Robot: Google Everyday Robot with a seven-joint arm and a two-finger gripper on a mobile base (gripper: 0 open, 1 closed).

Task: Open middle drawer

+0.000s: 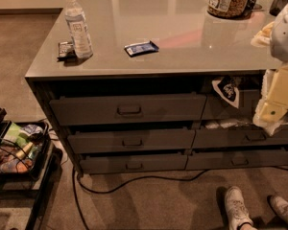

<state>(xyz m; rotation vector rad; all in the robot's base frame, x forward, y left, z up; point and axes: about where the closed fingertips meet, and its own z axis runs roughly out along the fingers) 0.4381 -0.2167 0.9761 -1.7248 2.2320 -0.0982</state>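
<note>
One raised camera looks down and forward over the counter [192, 37] onto the drawer cabinet [86, 110] front, mid range, front-left corner nearest. The gripper [271, 113] hangs below the counter's front edge, far right.

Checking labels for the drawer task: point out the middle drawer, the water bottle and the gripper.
middle drawer [132, 141]: camera view, left column, on the loop handle at the front's centre.
water bottle [79, 30]: camera view, on its label.
gripper [270, 113]: camera view, at the right edge, on its cream lower end.
</note>
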